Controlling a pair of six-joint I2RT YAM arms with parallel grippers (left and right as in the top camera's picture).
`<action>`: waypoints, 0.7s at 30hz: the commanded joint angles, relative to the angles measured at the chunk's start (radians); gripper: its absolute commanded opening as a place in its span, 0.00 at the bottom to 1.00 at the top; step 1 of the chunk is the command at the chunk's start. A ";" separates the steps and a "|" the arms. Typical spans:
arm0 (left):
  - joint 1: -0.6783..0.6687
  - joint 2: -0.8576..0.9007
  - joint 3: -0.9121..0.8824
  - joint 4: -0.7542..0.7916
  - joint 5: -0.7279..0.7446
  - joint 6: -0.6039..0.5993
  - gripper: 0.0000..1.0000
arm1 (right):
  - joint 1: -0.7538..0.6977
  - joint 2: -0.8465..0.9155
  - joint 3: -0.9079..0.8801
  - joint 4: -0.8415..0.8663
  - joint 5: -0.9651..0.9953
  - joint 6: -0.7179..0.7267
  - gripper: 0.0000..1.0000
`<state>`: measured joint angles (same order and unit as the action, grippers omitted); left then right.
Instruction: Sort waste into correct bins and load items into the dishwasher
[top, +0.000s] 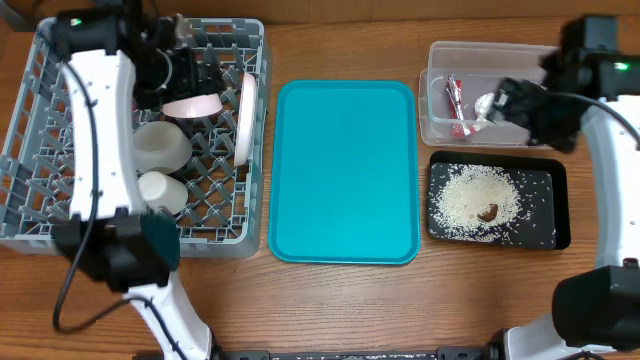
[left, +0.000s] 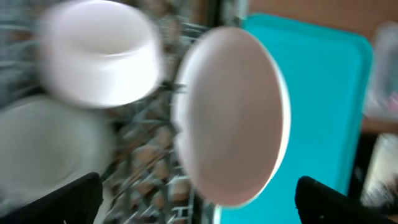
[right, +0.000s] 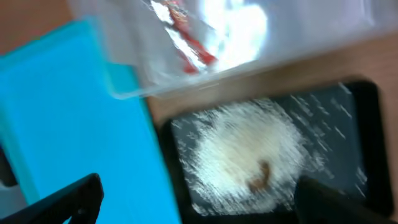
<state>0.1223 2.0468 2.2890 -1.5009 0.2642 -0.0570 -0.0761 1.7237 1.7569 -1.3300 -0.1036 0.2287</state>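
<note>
The grey dish rack (top: 40, 215) at the left holds the white plate (top: 244, 115) on edge, the pinkish bowl (top: 190, 103), the pale grey bowl (top: 160, 145) and the white cup (top: 160, 188). My left gripper (top: 205, 70) hovers over the rack's back, open and empty. The blurred left wrist view shows its fingers (left: 202, 205) wide apart below the plate (left: 233, 115). The clear tub (top: 530, 60) holds the candy wrapper (top: 455, 105) and the white scrap (top: 487, 105). The black tray (top: 555, 205) holds rice (top: 465, 195) and the brown lump (top: 487, 212). My right gripper (top: 510, 100) is open above the tub.
The teal serving tray (top: 345, 170) lies between the rack and the bins and shows in both wrist views (left: 323, 81) (right: 68, 112). The right wrist view shows the open fingers (right: 199, 202) over the rice (right: 242, 149), with the tub (right: 205, 37) above it.
</note>
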 joint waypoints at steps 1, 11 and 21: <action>-0.010 -0.099 0.003 -0.019 -0.208 -0.123 1.00 | 0.083 -0.020 0.024 0.090 -0.033 -0.060 1.00; -0.056 -0.122 -0.036 -0.189 -0.275 -0.126 1.00 | 0.178 -0.020 0.024 0.137 -0.029 -0.061 1.00; -0.069 -0.294 -0.369 -0.164 -0.278 -0.149 1.00 | 0.176 -0.055 -0.026 0.040 0.035 -0.046 1.00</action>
<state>0.0647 1.8580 1.9984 -1.6794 0.0063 -0.1825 0.1047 1.7222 1.7542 -1.3037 -0.0937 0.1741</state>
